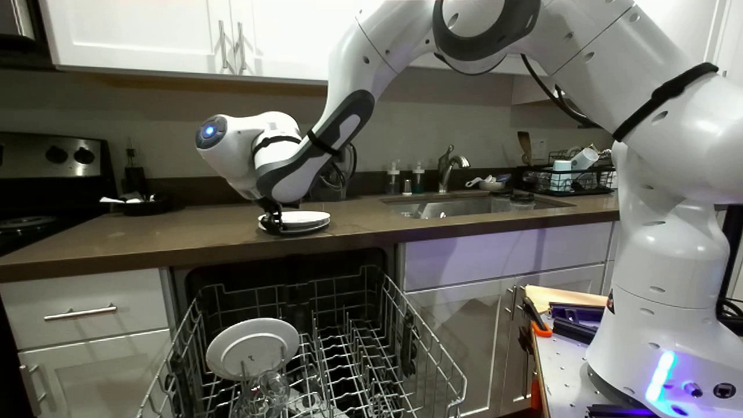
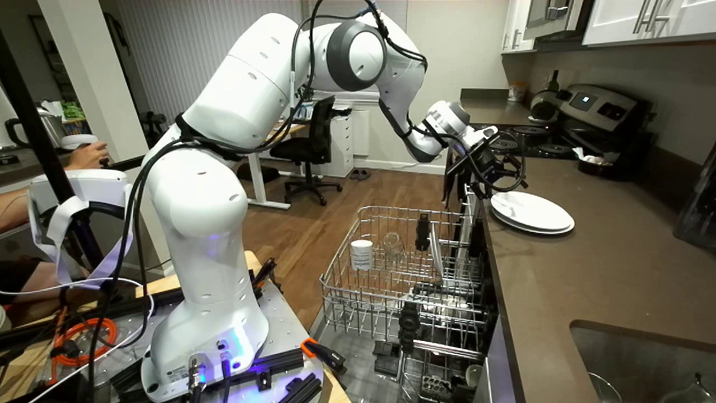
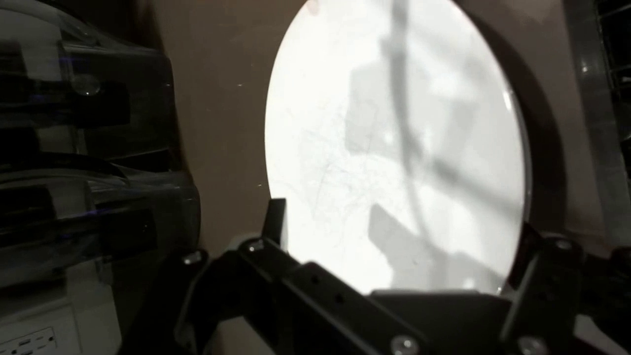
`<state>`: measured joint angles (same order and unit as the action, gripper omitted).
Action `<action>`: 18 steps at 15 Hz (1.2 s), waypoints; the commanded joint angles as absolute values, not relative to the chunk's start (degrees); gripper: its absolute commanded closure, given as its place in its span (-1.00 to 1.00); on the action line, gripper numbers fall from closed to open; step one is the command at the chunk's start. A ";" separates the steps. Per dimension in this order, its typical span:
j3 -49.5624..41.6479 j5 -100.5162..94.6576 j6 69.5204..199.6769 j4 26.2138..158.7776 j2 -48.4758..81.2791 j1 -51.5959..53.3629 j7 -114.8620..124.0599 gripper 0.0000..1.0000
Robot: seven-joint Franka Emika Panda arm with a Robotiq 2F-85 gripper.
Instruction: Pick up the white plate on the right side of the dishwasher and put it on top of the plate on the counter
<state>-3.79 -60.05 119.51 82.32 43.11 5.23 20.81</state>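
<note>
White wall cabinets (image 1: 139, 32) hang above a brown surface (image 1: 191, 232) in an exterior view. Near its front edge, a white upper plate (image 1: 302, 217) rests on a lower plate (image 1: 306, 230). The robot arm (image 1: 360, 69) reaches across from the right of the picture, covering part of the wall and overlapping the left end of the stack. Farther along are soap dispensers (image 1: 393, 181), a faucet (image 1: 446, 168) and a black dish rack (image 1: 540, 181) with cups in it. Below, another white plate (image 1: 252, 348) leans in the dishwasher rack (image 1: 425, 329), with clear glassware (image 1: 268, 393) in front of it.

From an exterior view taking in an office chair (image 2: 321, 131), the stack lies just beside the dishwasher. A black cable (image 2: 524, 163) loops out near the upper plate. The rack also carries a printed white cup (image 2: 361, 255). An orange-and-black clamp (image 2: 323, 354) sits by the arm's base, and a person's forearm (image 2: 12, 208) shows at the picture's edge.

Seen from the wrist, shadows cross the upper plate. The tool (image 3: 402, 224) has its jaws spread wide, one toward each side of the plate, gripping nothing that shows; whether either touches the rim cannot be told. Near the plate but apart from it is a dark glossy object (image 3: 88, 98), not identifiable.
</note>
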 commanded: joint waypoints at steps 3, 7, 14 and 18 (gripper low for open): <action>-3.17 -56.08 120.56 83.42 41.05 3.82 16.32 -1.00; -3.21 -54.07 121.26 83.37 40.80 3.42 14.93 -1.00; -3.30 -50.97 123.06 83.49 40.01 3.34 12.72 -1.00; -3.22 -49.05 123.32 83.80 39.31 3.32 11.14 -1.00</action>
<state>-3.78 -51.50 122.27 82.32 41.54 4.08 14.53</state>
